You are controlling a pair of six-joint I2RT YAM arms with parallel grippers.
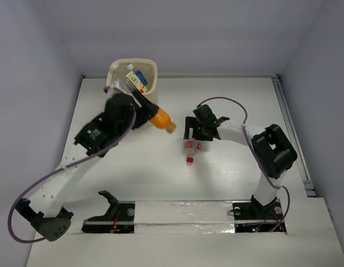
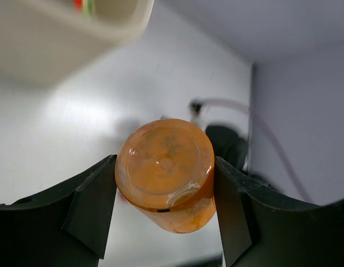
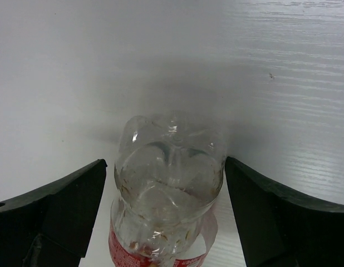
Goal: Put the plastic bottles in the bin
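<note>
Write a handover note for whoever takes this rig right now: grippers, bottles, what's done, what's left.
The left gripper is shut on the orange bottle, held in the air beside the bin, not over its opening.
The right gripper is open, a finger on either side of the red-labelled bottle, which lies on the table.
Done: several bottles are in the bin; the exact count is unclear.
Left: drop the orange bottle in, then grasp and bin the red-labelled bottle.

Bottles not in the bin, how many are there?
2. The orange bottle is in the left gripper; the red-labelled bottle lies on the table between the fingers of the right gripper.
</note>
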